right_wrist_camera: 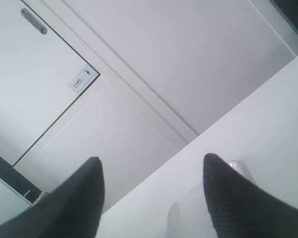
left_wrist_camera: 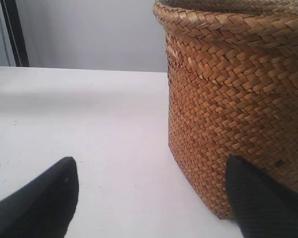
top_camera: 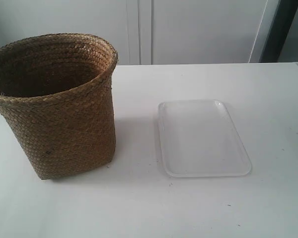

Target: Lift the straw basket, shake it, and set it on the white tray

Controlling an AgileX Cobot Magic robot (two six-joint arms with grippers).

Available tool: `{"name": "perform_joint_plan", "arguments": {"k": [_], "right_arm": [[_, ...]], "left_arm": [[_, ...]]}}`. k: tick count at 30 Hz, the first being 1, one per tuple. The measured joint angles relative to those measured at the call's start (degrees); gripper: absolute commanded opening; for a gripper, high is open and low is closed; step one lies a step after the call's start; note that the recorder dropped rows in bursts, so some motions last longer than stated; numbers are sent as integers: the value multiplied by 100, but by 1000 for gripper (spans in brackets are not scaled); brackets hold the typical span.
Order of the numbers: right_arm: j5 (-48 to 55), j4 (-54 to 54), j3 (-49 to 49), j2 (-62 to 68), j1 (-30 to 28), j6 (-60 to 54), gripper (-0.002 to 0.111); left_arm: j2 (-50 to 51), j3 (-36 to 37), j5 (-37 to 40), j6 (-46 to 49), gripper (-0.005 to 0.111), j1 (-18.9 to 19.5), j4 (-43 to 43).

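basket [top_camera: 59,129] upright on table [top_camera: 238,208], judged light, stiff, rough-woven; rolled rim [top_camera: 49,99] is best taken. left hand [left_wrist_camera: 150,193] and right hand [right_wrist_camera: 151,191] are held spread, empty.

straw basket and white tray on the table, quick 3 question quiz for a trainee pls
1. True or false: the large brown woven straw basket stands on the flat white plastic tray.
2. The left gripper is: A open, holding nothing; B shut on the basket's rim; C out of view.
3. Fill in: the basket stands ____ on the white table.
Key: 1 false; 2 A; 3 upright.
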Motion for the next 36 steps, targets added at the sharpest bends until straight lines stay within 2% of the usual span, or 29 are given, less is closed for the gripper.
{"name": "perform_joint_plan", "arguments": {"k": [14,22,29,30,32,36], "right_arm": [[-133,0,0,0,0,0,54],[-461,-11,0,0,0,0,19],[-496,-35,0,0,0,0,7],[-509,-35,0,0,0,-29,5],[-572,-35,0,0,0,-68,1],[-845,-482,0,0,0,-68,0]], "left_arm": [[0,0,-11,-143,82,0,0],[0,0,-85,-495,82,0,-10],[0,0,-235,-827,80,0,-10],[0,0,-265,-851,78,0,-10],[0,0,-293,-850,64,0,-10],[0,0,-465,-1211,21,0,-21]]}}
